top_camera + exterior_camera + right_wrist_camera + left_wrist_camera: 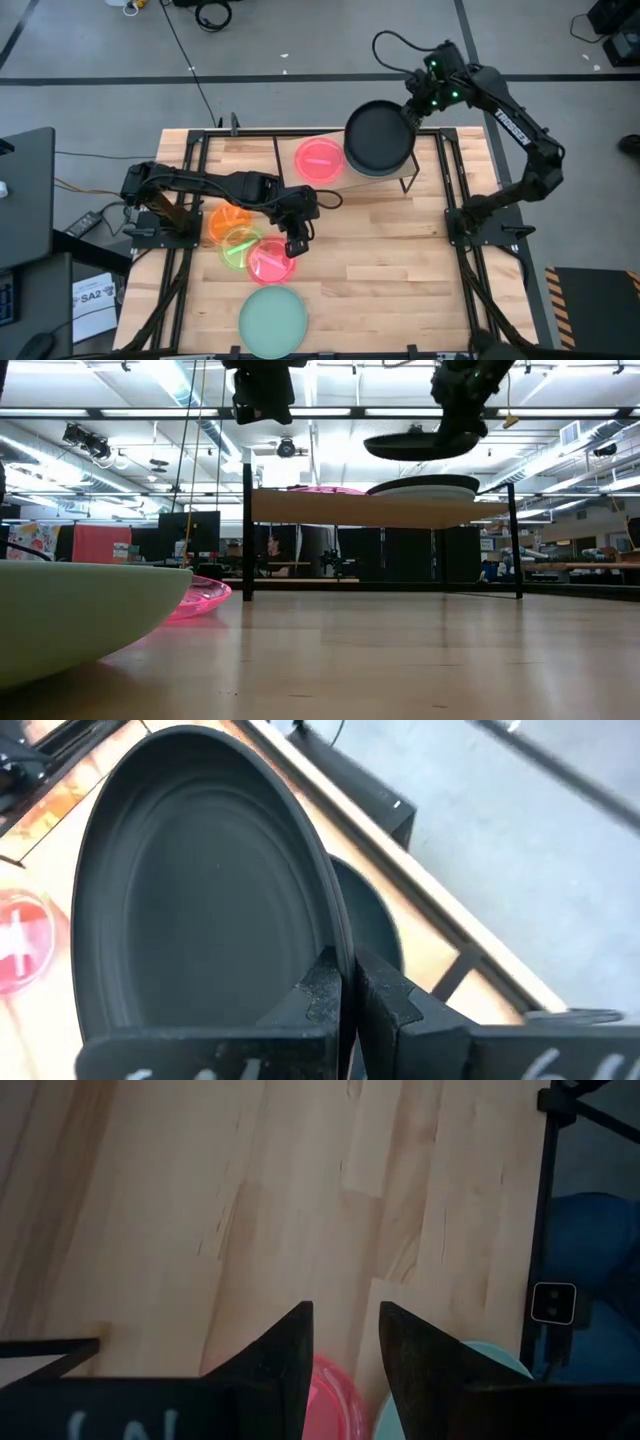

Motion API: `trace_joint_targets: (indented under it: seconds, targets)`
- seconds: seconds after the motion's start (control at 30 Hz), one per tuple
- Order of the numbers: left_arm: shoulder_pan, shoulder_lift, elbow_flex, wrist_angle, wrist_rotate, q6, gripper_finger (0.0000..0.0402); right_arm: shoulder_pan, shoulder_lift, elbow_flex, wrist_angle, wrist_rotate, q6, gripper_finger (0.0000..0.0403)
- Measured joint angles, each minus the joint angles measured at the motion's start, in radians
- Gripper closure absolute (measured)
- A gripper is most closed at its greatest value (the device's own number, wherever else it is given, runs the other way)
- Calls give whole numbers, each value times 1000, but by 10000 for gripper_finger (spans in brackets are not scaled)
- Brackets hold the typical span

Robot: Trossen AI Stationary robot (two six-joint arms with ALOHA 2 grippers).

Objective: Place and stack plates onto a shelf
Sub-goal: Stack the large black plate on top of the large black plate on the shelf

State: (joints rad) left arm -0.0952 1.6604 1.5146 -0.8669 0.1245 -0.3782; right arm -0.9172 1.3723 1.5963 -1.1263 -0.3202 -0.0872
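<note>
Right gripper [413, 112] is clamped on the rim of a black plate [378, 137], with its fingers pressed together on the plate's edge. It holds this plate in the air above the right half of the shelf [300, 510]. In the low view the held plate hangs clear of a stack already lying on the shelf; that stack shows a black plate [425, 483] over a paler one. In the right wrist view, the dark rim of the plate lying beneath shows just past the held plate's edge.

Left gripper [297, 241] hovers above the tabletop [400, 260] with its fingers apart and nothing between them, over the edge of a pink plate [270, 261]. A neon-green plate [238, 244] and an orange plate [226, 219] overlap beside it. A mint-green plate [272, 319] lies near the table's front edge. A red plate [319, 159] rests on the left half of the shelf.

Readable writing: a white sheet [92, 298] on the floor left of the table reads "SA2". White lettering on the right arm's link reads "TROSSEN".
</note>
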Motion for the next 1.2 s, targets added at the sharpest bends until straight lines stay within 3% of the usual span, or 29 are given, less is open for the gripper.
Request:
trace_joint_targets:
  seconds: [0.43,1.03,1.2]
  targets:
    - [0,0,0,0,0,0,278,-21,120,-11,-48,-47,-29,378]
    - [0,1,0,0,0,-3,278,-21,127,-11,-50,-40,-10,366]
    - [0,1,0,0,0,-3,278,-21,127,-11,-50,-39,-10,344]
